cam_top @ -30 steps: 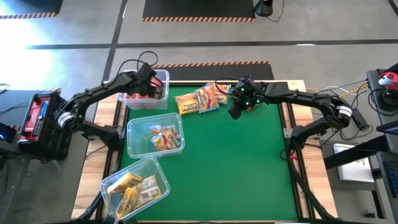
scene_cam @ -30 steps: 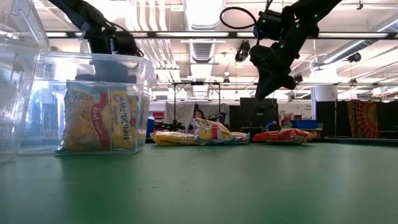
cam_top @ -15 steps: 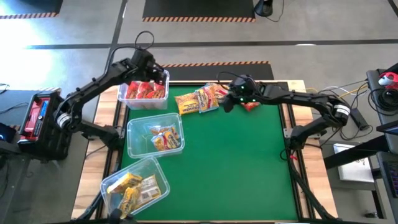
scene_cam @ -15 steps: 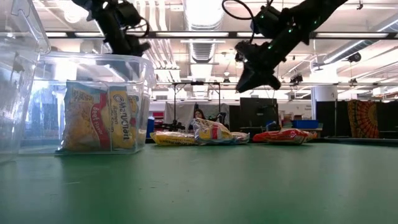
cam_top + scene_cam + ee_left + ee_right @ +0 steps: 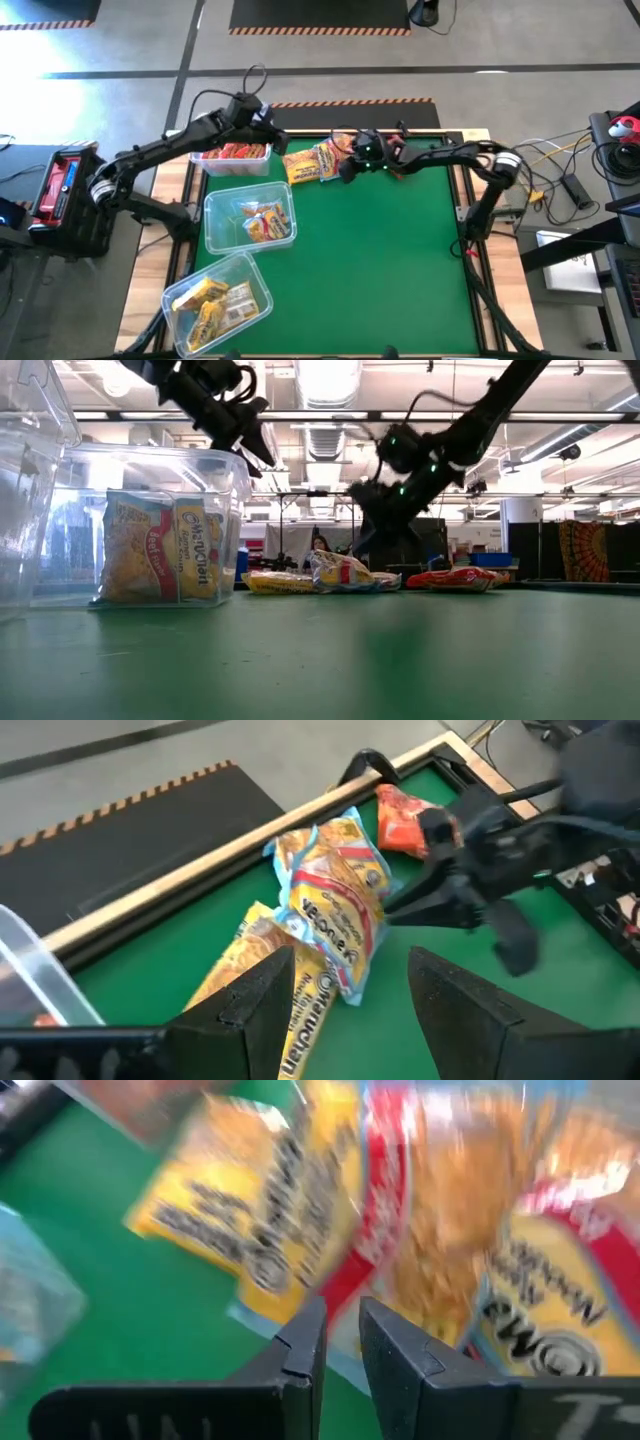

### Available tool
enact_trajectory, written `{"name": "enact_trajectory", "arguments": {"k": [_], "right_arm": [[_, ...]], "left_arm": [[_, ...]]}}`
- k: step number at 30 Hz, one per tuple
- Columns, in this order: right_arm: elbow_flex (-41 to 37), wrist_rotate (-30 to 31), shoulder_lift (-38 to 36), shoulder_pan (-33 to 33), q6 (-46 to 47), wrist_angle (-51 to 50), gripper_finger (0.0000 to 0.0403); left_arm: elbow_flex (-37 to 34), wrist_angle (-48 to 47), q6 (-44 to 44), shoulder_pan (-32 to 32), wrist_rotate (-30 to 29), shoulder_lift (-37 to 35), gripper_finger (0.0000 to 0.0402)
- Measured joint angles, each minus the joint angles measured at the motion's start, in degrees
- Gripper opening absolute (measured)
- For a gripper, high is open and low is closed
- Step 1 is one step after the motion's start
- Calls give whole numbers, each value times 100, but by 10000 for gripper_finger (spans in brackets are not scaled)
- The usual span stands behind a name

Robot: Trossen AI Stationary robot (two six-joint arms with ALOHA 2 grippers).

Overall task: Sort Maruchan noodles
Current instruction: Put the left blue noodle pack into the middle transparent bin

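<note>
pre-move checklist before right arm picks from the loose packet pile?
1. Right end effector at the loose glossy plastic noodle packets near the green table's far edge: ok.
2. Right fingers nearly closed, nothing between them: not ok for a pick; open first.
3. Left end effector open, empty, beside the far clear plastic bin of red packets: ok.
4. Arms apart from each other: ok.
5. Red packet lies apart, past the pile: ok.
6. Which packet is targeted: cannot tell.
</note>
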Motion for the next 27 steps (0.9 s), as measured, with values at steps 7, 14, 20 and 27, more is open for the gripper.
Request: {"name": "enact_trajectory", "arguments": {"k": [7, 14, 20, 27], "right_arm": [[109, -213, 503, 3, 36, 30, 54], [101, -307, 654, 6, -4, -120, 54], [20, -272, 674, 6, -53, -390, 54], [-19, -263, 678, 6, -67, -346, 54]], "left_arm": [[-142, 162, -230, -299, -3, 182, 178], [-149, 500, -323, -482, 218, 681, 178], [-149, 1095, -303, -563, 620, 1212, 178], [-149, 1344, -200, -588, 623, 1753, 178]]}}
